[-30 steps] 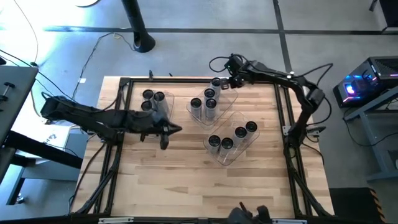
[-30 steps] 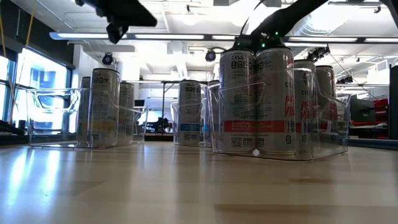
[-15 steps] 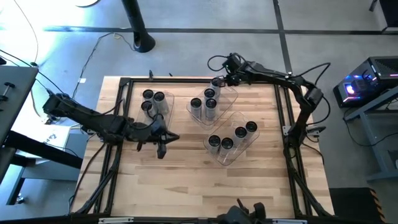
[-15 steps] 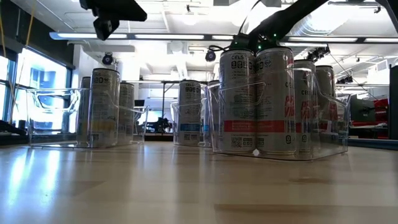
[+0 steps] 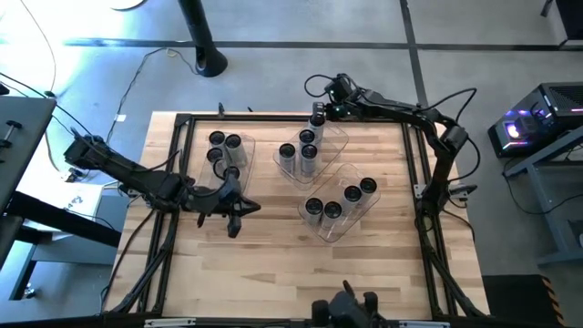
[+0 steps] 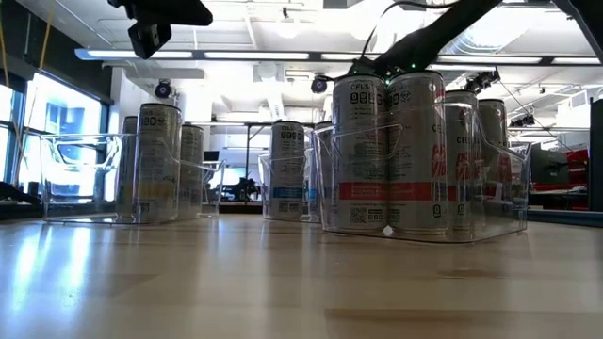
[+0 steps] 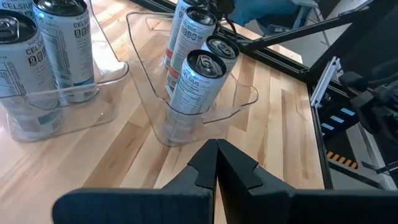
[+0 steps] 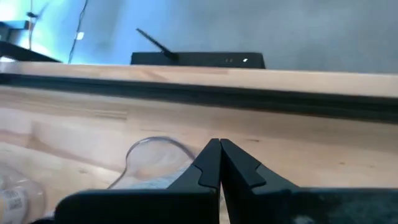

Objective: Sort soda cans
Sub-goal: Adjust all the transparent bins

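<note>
The soda cans stand upright in three clear bins: a few in the left bin, several in the middle bin and several in the right bin. My left gripper is shut with nothing in it. It hovers over bare table between the left and right bins and points at the right bin's cans. My right gripper hangs over the middle bin's far end. It is shut and empty, and its tips slant down above that bin's rim.
A black frame rail runs around the wooden table. Bare wood lies along the near side. The bins stand close together in the far half. In the low view, the right bin's cans stand nearest.
My left gripper has swung toward the table's near-left, away from the left bin, and stayed shut. My right gripper has moved toward the table's left over the middle bin's far end and tipped further downward, still shut. The cans and bins have not moved.
</note>
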